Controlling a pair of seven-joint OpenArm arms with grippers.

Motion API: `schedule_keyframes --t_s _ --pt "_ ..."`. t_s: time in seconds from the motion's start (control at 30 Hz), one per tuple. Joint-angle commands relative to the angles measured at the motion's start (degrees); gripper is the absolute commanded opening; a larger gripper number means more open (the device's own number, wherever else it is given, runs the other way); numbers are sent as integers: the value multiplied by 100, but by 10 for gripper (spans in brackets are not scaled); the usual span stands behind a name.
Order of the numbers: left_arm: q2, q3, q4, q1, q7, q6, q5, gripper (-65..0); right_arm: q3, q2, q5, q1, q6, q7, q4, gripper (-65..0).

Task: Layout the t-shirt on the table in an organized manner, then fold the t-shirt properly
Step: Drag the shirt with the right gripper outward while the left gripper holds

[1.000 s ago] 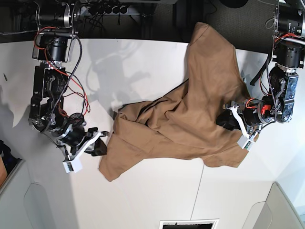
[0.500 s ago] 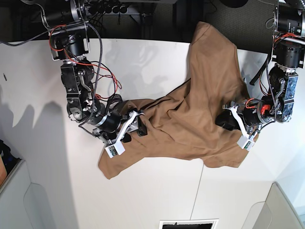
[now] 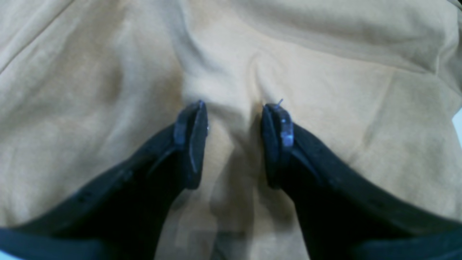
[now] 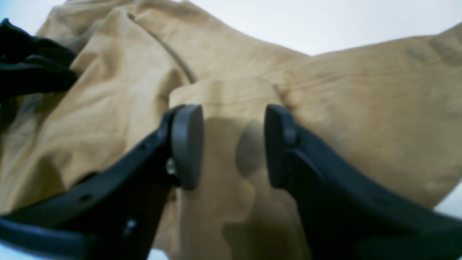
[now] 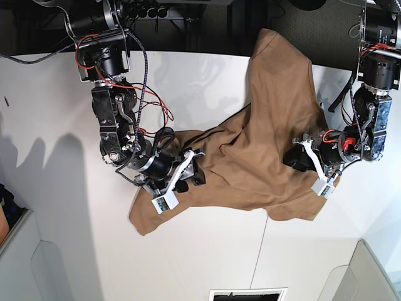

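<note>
The right hand (image 5: pixel 188 170) has advanced from bare surface (image 5: pixel 50 238) onto the t-shirt's (image 5: pixel 269 144) left part, fingers spread astride a raised fold, not yet pinching. The left hand (image 5: pixel 299 158) remains spread on the right part; the garment lies crumpled mid-surface, layout incomplete.

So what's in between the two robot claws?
Only the crumpled t-shirt. In the base view the tan cloth fills the stretch between the right gripper and the left gripper, both on it.

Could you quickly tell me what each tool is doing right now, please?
Left tool: open, pressed on the shirt.
Right tool: open, straddling a shirt fold.
</note>
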Motion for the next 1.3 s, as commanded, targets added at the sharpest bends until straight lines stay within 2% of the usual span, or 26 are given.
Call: schedule_keyframes --t_s 0.0,0.13,0.23,0.33,0.47,0.5,0.63,0.77,1.03,1.27 --pt "-48 33 -48 24 435 92 334 -366 9 0 -35 155 -55 138 94 -385" --pt "-48 33 -48 22 472 92 332 -366 9 0 -225 157 -286 192 94 -382" --pt "-48 33 -48 22 481 92 332 -366 7 -2 -247 157 -341 190 59 -337" --pt "-48 33 -48 22 476 92 330 -366 7 -4 -240 155 -256 192 -153 -321" --pt "-48 33 -48 20 474 92 330 -366 7 -7 -181 153 59 190 -461 -324" --pt "-48 33 -48 22 474 92 330 -366 7 -7 -155 153 118 190 -468 -340" --pt "-48 33 -48 22 474 92 330 -366 7 -7 -68 155 160 186 -411 -520" --pt "-48 33 -48 22 474 92 332 -366 7 0 -72 155 157 186 -317 -650" --pt "-48 33 -48 22 472 92 332 -366 72 0 -76 153 144 101 35 -650" --pt "-50 33 -48 20 472 92 420 -366 592 4 -72 125 133 -605 1012 -650"
